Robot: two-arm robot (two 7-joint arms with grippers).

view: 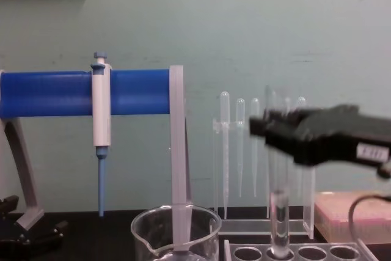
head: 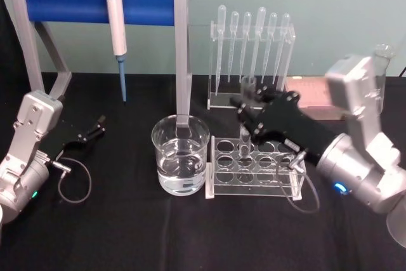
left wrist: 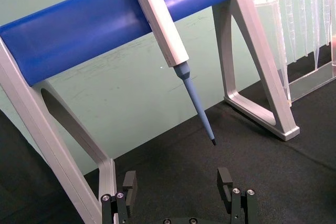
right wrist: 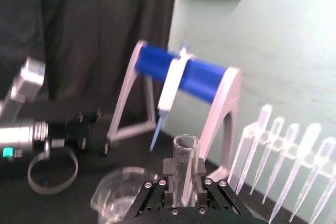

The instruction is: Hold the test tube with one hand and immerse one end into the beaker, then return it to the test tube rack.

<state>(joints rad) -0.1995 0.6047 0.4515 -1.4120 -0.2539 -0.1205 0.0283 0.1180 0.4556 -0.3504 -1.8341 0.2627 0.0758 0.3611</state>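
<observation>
The test tube [head: 244, 132] stands upright with its lower end in a back-row hole of the clear tube rack [head: 255, 185]. My right gripper [head: 252, 107] reaches in from the right and is shut on the tube's upper part. In the right wrist view the tube [right wrist: 185, 169] rises between the fingers of the right gripper [right wrist: 184, 182]. From the chest, the tube [view: 279, 212] hangs below the right gripper [view: 269, 131]. The beaker [head: 181, 153], part full of clear liquid, stands just left of the rack. My left gripper [head: 89, 132] rests open near the table's left edge.
A blue-barred stand [head: 95, 1] with a pipettor [head: 115, 26] hanging from it spans the back left. A clear holder of plastic pipettes [head: 252, 49] stands behind the rack. A pink box [head: 314, 99] and a glass vessel [head: 382, 71] sit at the back right.
</observation>
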